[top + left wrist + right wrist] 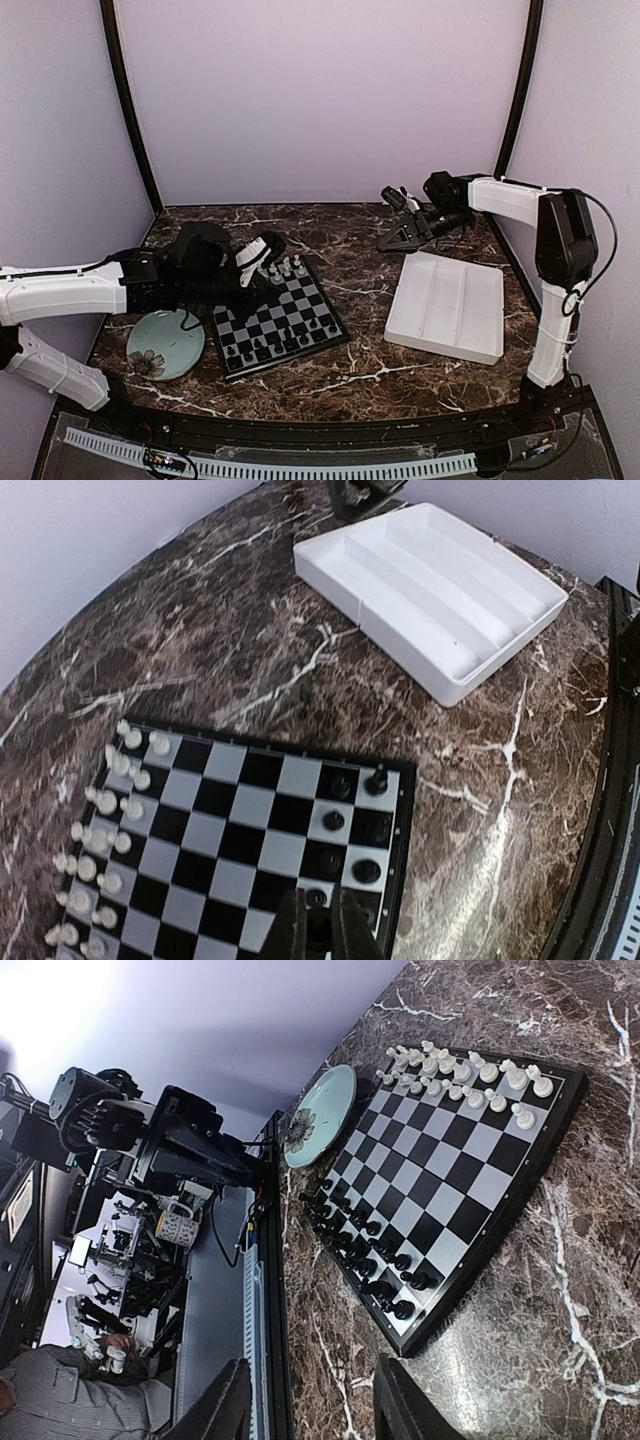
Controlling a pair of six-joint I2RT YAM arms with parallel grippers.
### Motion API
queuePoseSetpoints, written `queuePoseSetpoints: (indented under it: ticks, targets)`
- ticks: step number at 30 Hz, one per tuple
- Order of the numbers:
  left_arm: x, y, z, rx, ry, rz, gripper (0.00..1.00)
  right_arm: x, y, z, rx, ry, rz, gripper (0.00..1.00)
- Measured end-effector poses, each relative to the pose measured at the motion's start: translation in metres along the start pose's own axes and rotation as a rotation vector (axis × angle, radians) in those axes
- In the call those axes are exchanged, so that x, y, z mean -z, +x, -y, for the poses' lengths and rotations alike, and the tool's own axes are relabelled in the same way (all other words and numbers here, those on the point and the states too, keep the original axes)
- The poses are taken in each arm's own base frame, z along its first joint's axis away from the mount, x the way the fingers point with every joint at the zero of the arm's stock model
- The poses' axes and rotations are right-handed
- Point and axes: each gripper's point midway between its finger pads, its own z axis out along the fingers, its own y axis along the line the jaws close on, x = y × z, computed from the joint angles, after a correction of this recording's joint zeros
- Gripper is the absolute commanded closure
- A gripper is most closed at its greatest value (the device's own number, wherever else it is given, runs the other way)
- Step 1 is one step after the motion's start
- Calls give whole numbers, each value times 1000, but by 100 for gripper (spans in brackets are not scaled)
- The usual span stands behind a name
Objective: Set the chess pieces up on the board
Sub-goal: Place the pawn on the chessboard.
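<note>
The board [283, 322] lies left of centre. White pieces [285, 268] stand along its far edge and black pieces [292, 345] along its near edge. In the left wrist view the white pieces [105, 830] line the board's [240, 830] left side and the black ones [350, 825] its right. My left gripper [318, 930] hangs above the board, its fingers nearly shut on a small black piece [316, 926]. It also shows in the top view [268, 248]. My right gripper [392, 240] is open and empty at the back right; its wrist view [312, 1405] looks across to the board [470, 1170].
A white compartment tray [447, 305] lies right of the board, also in the left wrist view [430, 590]. A pale-green round plate [165, 343] sits left of the board, near the front edge. The table's black front rail [270, 1290] runs beside the board.
</note>
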Motion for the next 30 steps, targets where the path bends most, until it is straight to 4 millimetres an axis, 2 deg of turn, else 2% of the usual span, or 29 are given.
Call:
queuePoseSetpoints:
  ticks: [4, 9, 11, 16, 20, 27, 30]
  targets:
    - [16, 46, -9, 25, -41, -89, 97, 0, 1, 2, 5, 10, -6, 57]
    - [13, 106, -20, 81, -80, -222, 97, 0, 2, 2, 9, 13, -8, 57]
    - [10, 118, -25, 104, -98, -263, 97, 0, 2, 2, 11, 14, -8, 57]
    - [0, 141, -46, 187, -187, -342, 95, 1, 2, -1, 22, 22, -8, 57]
    - [-5, 145, -60, 240, -236, -340, 95, 3, 1, -6, 39, 30, -7, 57]
    - [-20, 161, -64, 281, -258, -381, 94, 4, 0, -9, 53, 33, -6, 57]
    - [-22, 161, -65, 291, -263, -369, 91, 4, 0, -9, 56, 33, -5, 58]
